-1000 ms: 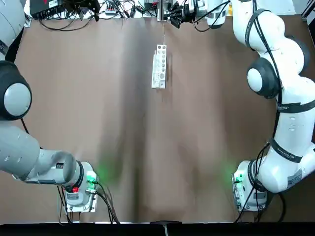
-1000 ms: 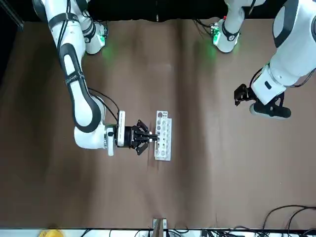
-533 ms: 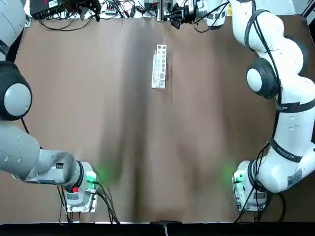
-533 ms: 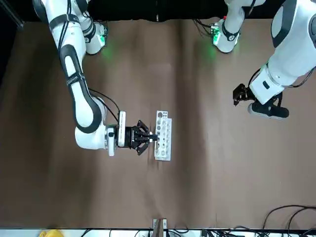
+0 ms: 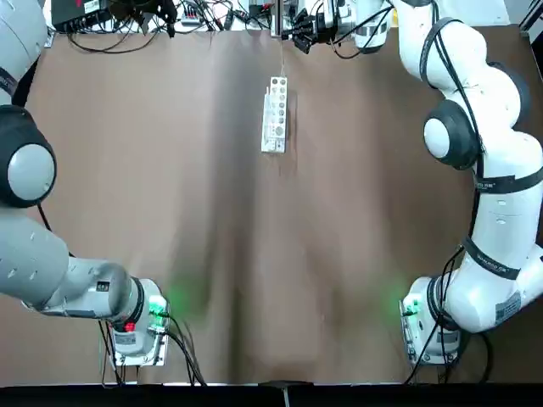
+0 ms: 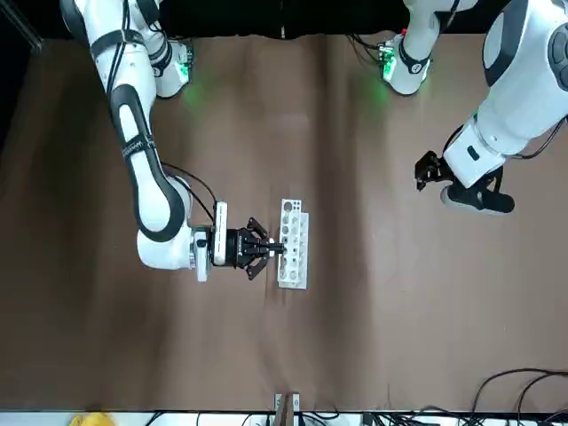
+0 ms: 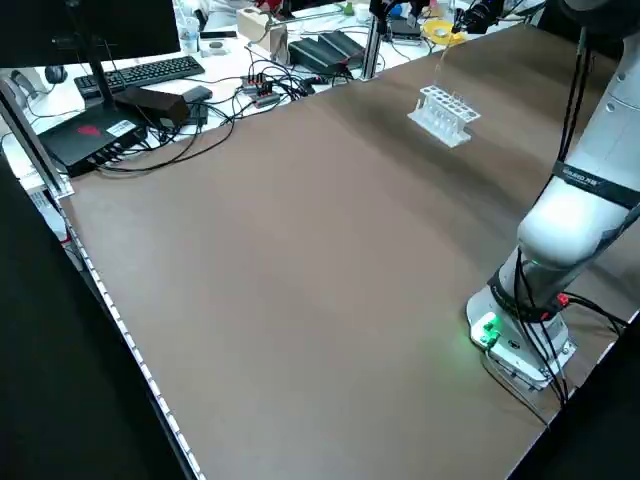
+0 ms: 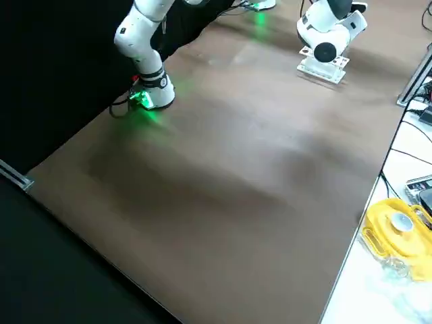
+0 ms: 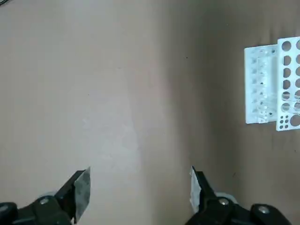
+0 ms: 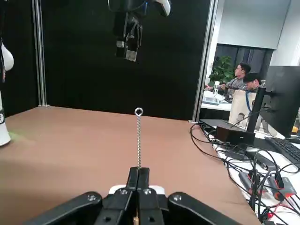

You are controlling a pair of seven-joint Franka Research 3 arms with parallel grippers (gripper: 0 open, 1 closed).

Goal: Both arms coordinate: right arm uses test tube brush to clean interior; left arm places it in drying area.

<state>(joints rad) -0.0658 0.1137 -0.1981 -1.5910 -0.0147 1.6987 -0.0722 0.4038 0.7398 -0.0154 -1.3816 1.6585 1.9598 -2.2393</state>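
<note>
My right gripper (image 6: 272, 248) hovers level beside the white rack, the drying area (image 6: 293, 242), at the table's far edge. It is shut on the test tube brush (image 10: 138, 136), a thin twisted wire with a loop at its tip that points out over the rack (image 5: 274, 114). My left gripper (image 6: 426, 170) hangs high over the robot's left side of the table, fingers (image 9: 82, 191) spread open with nothing between them. The left wrist view looks straight down at bare table, with the rack (image 9: 274, 89) off to one side.
Cables and electronics (image 5: 127, 17) crowd the far edge of the table. A yellow object (image 8: 395, 233) lies on the white bench past that edge. Both arm bases (image 5: 140, 326) (image 5: 428, 326) stand at the near corners. People (image 10: 243, 75) sit in the background.
My left gripper has drifted slightly toward the table's middle. The right gripper with the brush has barely shifted beside the rack.
</note>
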